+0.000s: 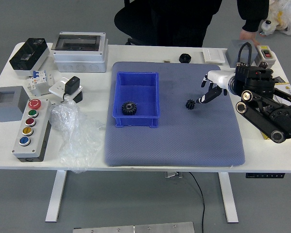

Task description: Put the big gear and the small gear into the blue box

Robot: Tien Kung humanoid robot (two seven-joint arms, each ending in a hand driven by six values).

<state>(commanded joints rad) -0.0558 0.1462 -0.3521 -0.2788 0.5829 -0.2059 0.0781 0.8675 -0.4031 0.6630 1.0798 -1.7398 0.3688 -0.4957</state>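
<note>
Gears: two. The big gear (pixel 129 108) lies inside the blue box (pixel 158 94), toward its near left corner; the small gear (pixel 190 104) lies on the grey-blue mat (pixel 174 145), to the right of the box.
Blue box: one, open-topped, on the mat.
Right hand: one, (pixel 202 92) low over the mat, reaching in from the right with its white back upward and its fingers (pixel 212 94) pointing left, the lowest tips just beside the small gear.
Fingers: parted and released, grasping nothing.
Right arm: one, (pixel 269 109) slanting from the right edge inward and away from the near edge.
Person: one, (pixel 179 24) at the far side in dark clothing; one hand (pixel 248 35) shows close to the right grey block, contact unclear.
Grey blocks: two, one (pixel 8 104) at the table's left, one (pixel 235 48) at the far right behind the robot's hand.
Button box: one, (pixel 31 145) with five buttons: two red, one green, one yellow, one blue.
Plastic bag: one, (pixel 77 138) clear and crumpled, between button box and mat.
White case: one, (pixel 80 60) with a dark window, at the far left.
Black round part: one, (pixel 185 58) at the mat's far edge.
</note>
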